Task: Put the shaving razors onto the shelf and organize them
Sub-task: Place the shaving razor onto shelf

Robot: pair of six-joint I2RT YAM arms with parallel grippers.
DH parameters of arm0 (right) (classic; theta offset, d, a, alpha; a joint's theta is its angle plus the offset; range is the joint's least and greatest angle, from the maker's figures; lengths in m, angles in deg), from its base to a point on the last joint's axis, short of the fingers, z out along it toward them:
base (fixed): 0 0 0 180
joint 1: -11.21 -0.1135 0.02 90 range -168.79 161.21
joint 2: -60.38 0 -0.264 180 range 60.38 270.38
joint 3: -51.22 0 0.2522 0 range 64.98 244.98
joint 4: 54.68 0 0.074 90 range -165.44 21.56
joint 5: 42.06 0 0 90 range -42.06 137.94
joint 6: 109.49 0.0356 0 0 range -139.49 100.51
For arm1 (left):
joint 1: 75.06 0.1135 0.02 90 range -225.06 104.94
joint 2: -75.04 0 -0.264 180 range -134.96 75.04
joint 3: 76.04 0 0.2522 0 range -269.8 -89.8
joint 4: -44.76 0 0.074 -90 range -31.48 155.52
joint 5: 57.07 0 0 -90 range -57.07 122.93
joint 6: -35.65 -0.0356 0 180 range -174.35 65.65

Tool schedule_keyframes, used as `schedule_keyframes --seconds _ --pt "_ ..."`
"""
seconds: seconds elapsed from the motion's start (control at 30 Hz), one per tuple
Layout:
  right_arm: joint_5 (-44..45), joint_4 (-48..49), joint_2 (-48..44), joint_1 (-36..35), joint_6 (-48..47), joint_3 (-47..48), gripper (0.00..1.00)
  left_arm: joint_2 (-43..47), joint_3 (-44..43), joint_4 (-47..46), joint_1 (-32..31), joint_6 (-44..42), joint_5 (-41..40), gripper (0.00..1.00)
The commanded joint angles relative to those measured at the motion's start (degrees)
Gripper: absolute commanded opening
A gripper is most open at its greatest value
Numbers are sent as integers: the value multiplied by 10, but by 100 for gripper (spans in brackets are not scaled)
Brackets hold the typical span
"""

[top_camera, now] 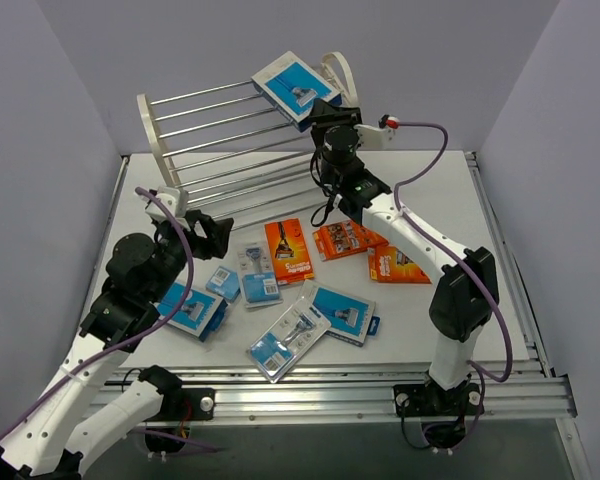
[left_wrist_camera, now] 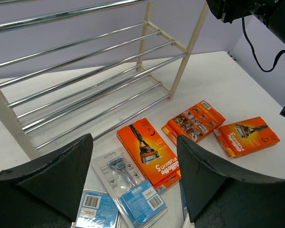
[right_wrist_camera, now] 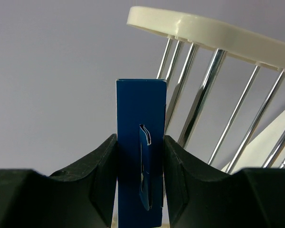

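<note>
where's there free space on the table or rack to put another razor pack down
Bare table lies right of the orange packs, out to the right edge and far corner. The shelf rods left of the held blue box are empty. Crowded: the middle of the table, where the packs lie close together.

Three orange razor packs (left_wrist_camera: pixel 149 152) (left_wrist_camera: pixel 195 119) (left_wrist_camera: pixel 247 135) lie on a white table (left_wrist_camera: pixel 218 76) before a chrome-rod shelf (left_wrist_camera: pixel 185 61). A clear blister pack (left_wrist_camera: pixel 128 183) lies farther from the shelf, between the left gripper's (left_wrist_camera: pixel 134 142) spread fingers.
</note>
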Motion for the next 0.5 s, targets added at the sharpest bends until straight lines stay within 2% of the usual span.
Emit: schedule_keyframes --seconds 0.0,0.47 --pt "87 67 -7 -1 44 7 0 -1 -6 -4 -7 0 -13 80" --pt "110 32 6 15 95 18 0 -6 -6 -1 -22 -1 -13 80"
